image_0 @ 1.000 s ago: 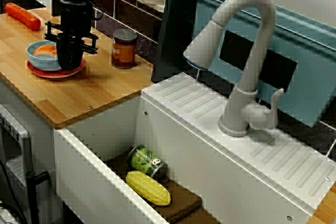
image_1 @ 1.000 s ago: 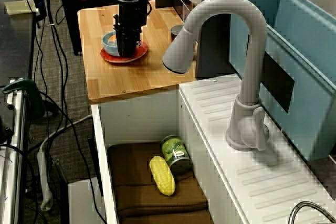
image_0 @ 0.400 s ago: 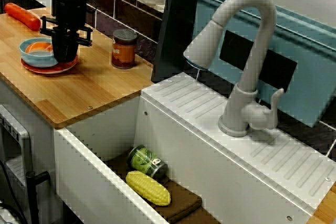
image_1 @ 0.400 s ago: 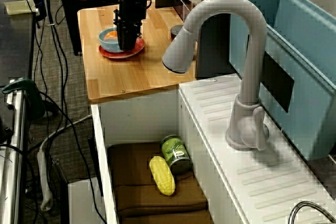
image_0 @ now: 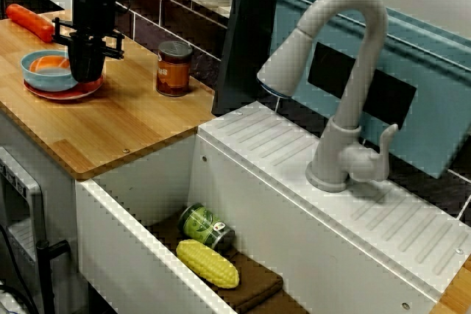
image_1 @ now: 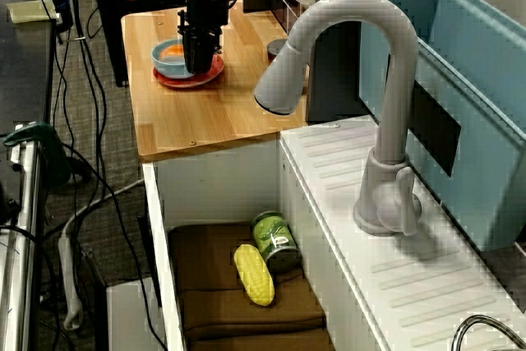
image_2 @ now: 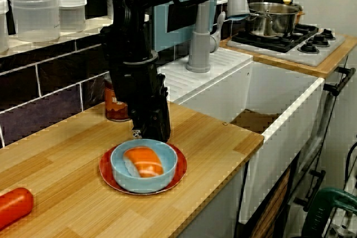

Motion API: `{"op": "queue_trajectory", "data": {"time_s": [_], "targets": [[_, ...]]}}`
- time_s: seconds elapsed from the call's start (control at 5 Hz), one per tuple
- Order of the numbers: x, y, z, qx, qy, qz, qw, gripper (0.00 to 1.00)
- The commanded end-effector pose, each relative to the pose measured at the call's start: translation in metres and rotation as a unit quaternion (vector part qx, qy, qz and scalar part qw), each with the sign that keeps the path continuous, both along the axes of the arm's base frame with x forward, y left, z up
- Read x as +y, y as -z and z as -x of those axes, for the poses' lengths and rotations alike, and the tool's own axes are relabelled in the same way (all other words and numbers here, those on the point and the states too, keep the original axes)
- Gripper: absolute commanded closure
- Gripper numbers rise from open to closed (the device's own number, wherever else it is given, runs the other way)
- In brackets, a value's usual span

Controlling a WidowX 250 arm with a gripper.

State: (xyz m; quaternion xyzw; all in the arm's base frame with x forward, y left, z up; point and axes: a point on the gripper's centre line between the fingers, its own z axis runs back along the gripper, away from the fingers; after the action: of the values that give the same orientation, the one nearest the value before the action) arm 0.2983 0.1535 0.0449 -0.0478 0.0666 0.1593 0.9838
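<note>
My gripper [image_0: 85, 77] [image_1: 197, 67] [image_2: 149, 136] points straight down on the wooden counter [image_0: 110, 134]. It is shut and pressed against the outside of a blue bowl [image_0: 43, 64] [image_1: 168, 53] [image_2: 142, 185]. The bowl holds an orange piece of food [image_2: 143, 161] and sits on a red plate [image_0: 62, 93] [image_1: 185, 81] [image_2: 179, 165]. In the view from above, the arm hides the bowl's right side. Just behind the gripper stands a brown can [image_0: 174, 68] [image_2: 114, 107].
A red-orange sausage-shaped item [image_0: 31, 22] [image_2: 14, 207] lies at the counter's far left. The sink beside the counter holds a corn cob [image_0: 207, 263] [image_1: 253, 274] and a green can [image_0: 206, 227]. A grey faucet [image_0: 342, 86] and a blue rack [image_0: 412, 71] stand to the right.
The gripper has slid left along the counter, away from the sink, taking the bowl and red plate with it. The brown can has stayed put.
</note>
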Motion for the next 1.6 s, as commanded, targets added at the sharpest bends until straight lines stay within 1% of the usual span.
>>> {"op": "queue_trajectory", "data": {"time_s": [0.0,0.6,1.0,1.2,1.4], "targets": [[0.025,-0.014,-0.011,-0.014,-0.009,-0.016,0.9997,1.0],[0.04,-0.015,-0.016,-0.001,-0.016,-0.009,0.9998,1.0],[0.039,-0.015,-0.017,0.0,-0.012,-0.004,0.9999,1.0],[0.027,-0.017,-0.017,-0.008,-0.006,-0.008,0.9999,0.35],[0.017,-0.022,-0.019,-0.018,-0.008,-0.008,0.9998,0.0]]}}
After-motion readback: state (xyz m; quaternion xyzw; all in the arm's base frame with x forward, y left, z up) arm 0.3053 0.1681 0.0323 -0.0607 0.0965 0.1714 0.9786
